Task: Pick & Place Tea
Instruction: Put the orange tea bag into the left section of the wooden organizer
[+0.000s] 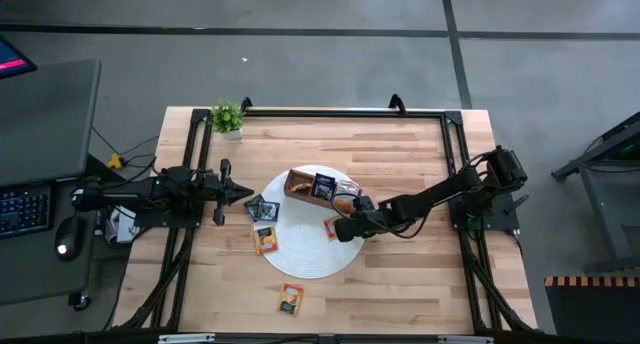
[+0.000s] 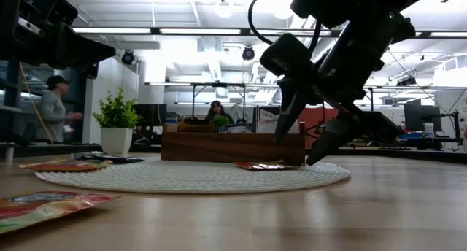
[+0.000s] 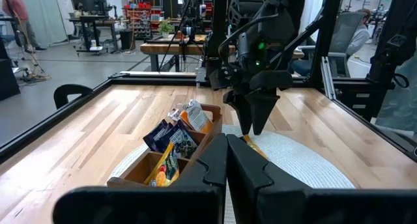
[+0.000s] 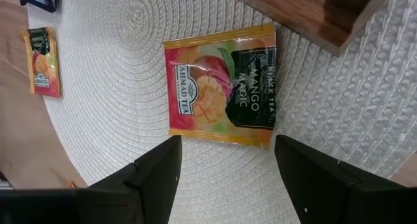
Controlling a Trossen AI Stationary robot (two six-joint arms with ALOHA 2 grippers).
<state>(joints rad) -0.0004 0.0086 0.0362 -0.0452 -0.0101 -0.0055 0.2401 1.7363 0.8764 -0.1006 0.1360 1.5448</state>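
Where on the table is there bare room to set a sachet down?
Free: the bare wood along the plant-side edge between the plant and the far corner, and the wood between the round mat and the right arm's base. Crowded: around the wooden box, where the right gripper hovers open over a mango sachet.

The light wooden table (image 1: 400, 154) carries a round white woven mat (image 1: 310, 259) near its middle, a small potted plant (image 1: 228, 117) at the far left corner, and sachets lying on bare wood: one (image 1: 291, 298) near the front edge (orange-yellow), another (image 1: 265, 240) at the mat's left rim.
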